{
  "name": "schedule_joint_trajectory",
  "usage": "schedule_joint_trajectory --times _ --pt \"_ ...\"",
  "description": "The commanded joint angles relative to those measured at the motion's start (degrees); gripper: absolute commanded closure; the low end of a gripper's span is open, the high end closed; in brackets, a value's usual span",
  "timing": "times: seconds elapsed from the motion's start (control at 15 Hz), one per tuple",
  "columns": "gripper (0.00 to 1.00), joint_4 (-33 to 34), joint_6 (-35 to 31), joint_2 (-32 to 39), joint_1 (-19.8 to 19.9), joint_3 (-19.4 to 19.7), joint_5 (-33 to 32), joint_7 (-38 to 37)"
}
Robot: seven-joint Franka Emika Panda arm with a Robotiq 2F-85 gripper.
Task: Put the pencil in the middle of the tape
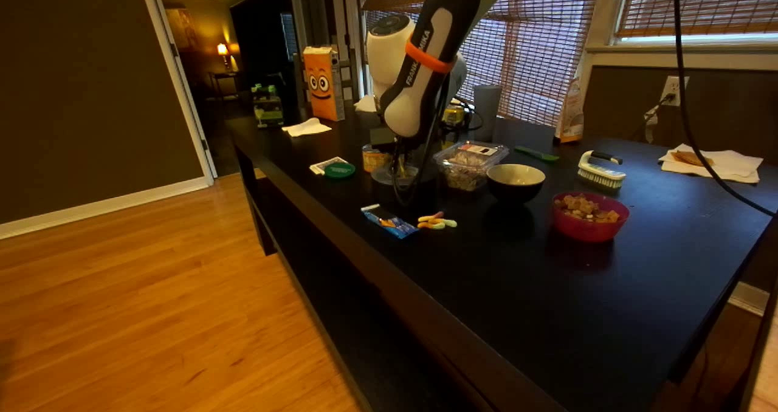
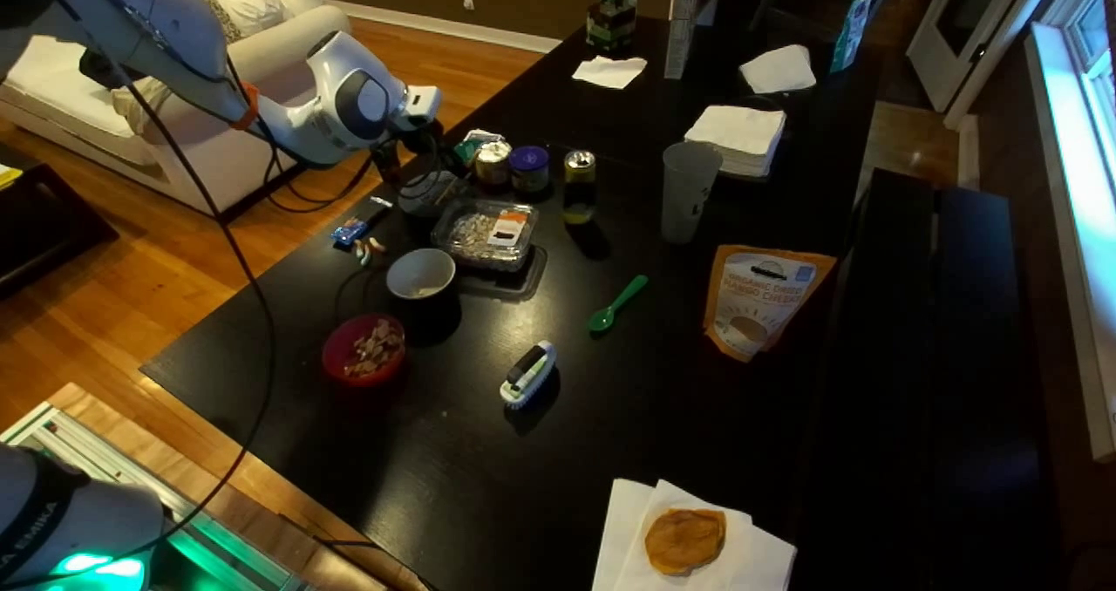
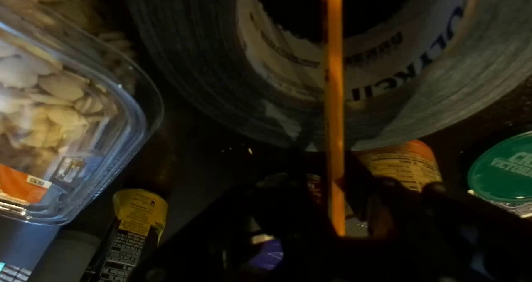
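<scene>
In the wrist view the yellow pencil runs from between my fingers up past the top edge, crossing in front of the dark hollow of the grey tape. Its far end is out of view, so I cannot tell whether it is inside the ring. My gripper is dark, its fingers apart; a gap shows left of the pencil, while the right finger lies close against it. In an exterior view the tape sits on the table below the gripper. I cannot make out the pencil in either exterior view.
A clear plastic box of pale flakes stands close beside the tape. Near it are an orange-labelled can, a green lid, a yellow-topped can and a purple-lidded jar. A pale bowl and pink bowl stand farther off.
</scene>
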State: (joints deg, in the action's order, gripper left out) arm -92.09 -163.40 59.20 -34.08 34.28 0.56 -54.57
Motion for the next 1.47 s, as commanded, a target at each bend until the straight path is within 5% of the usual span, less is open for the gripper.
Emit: schedule_joint_trajectory --times 0.0,0.4,0.93,1.4 --pt "0.4 1.4 2.2 -0.3 2.1 -2.9 -1.7 0.0" --pt "0.01 -0.2 2.2 -2.3 2.2 -3.7 -2.9 -0.2" --pt "0.0 -14.0 0.1 -13.0 -6.2 3.4 -6.4 -1.4" --pt "0.0 -32.0 5.5 -32.8 -7.0 -3.4 -10.6 15.5"
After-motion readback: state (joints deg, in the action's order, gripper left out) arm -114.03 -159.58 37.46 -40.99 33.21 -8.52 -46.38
